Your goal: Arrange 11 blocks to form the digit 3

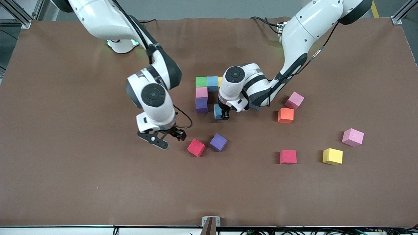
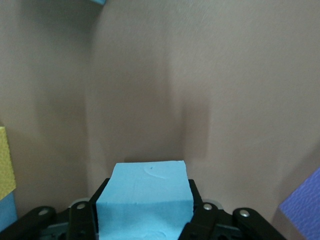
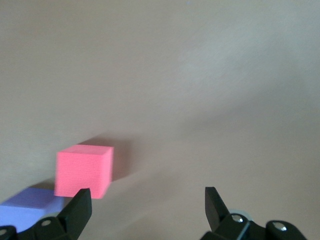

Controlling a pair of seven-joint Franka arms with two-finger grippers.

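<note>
Here, left hand point(image 1: 224, 115) pinches matte light-blue block point(image 2: 145, 202)

built column point(image 1: 201, 93) mid-table | loose pair point(image 1: 207, 145) nearer front camera | five cubes point(image 1: 288, 156) toward left arm's end

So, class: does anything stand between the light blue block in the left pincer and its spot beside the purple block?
Nothing visible does. The left pincer holds the light blue block just beside the purple block, bare table between.

Brown mat point(image 1: 65, 182) covers the table; grey floor point(image 1: 202, 8) and aluminium frame posts point(image 1: 19, 13).
</note>
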